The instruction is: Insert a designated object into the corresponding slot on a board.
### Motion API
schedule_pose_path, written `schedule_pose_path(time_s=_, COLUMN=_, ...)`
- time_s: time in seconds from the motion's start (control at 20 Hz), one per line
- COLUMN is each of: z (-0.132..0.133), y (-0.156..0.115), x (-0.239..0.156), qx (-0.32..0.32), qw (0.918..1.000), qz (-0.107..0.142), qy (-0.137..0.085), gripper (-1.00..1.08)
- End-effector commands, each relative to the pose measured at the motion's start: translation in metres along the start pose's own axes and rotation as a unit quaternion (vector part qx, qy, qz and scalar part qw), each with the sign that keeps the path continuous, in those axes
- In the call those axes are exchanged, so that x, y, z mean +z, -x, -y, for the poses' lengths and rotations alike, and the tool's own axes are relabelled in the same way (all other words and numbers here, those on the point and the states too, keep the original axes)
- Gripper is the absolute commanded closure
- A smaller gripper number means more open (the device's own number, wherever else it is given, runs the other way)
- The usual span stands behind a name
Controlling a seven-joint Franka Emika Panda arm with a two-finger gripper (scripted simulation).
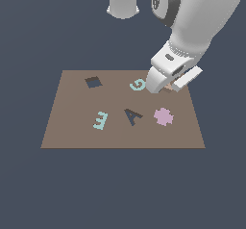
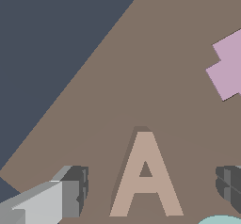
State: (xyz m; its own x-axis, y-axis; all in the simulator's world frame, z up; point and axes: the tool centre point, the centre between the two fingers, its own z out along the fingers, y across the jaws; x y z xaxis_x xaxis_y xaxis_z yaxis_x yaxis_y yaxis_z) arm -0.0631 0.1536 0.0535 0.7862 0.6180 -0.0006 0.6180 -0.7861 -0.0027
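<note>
Gripper [image 2: 149,190] is hovering w/ fingers apart straddling the tan A block [image 2: 146,180], lying flat on the board [image 1: 72,132] beside the teal G [image 1: 137,84], its long axis running crosswise btwn fingers, not yet clamped.

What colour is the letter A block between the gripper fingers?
Tan-peach; the A block shows best in the wrist view.
</note>
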Motion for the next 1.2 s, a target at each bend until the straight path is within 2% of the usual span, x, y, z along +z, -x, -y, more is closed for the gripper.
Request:
schedule_pose_path(time_s=0.0, z=0.003, y=0.000, x=0.003, qx=-0.008, qw=1.0000, qz=-0.001, qy=0.001, gripper=-0.92)
schedule_pose_path(time_s=0.65, z=0.003, y=0.001, x=0.024, qx=-0.009, qw=1.0000, qz=0.000, qy=0.001, gripper=-0.92)
schedule_pose_path(time_s=0.7, z=0.003, y=0.001, x=0.024, qx=-0.009, qw=1.0000, qz=0.000, qy=0.001, gripper=1.08)
schedule_pose_path(time_s=1.15, z=0.003, y=0.001, x=0.024, qx=-0.009, qw=1.0000, qz=0.000, qy=0.001, gripper=1.08)
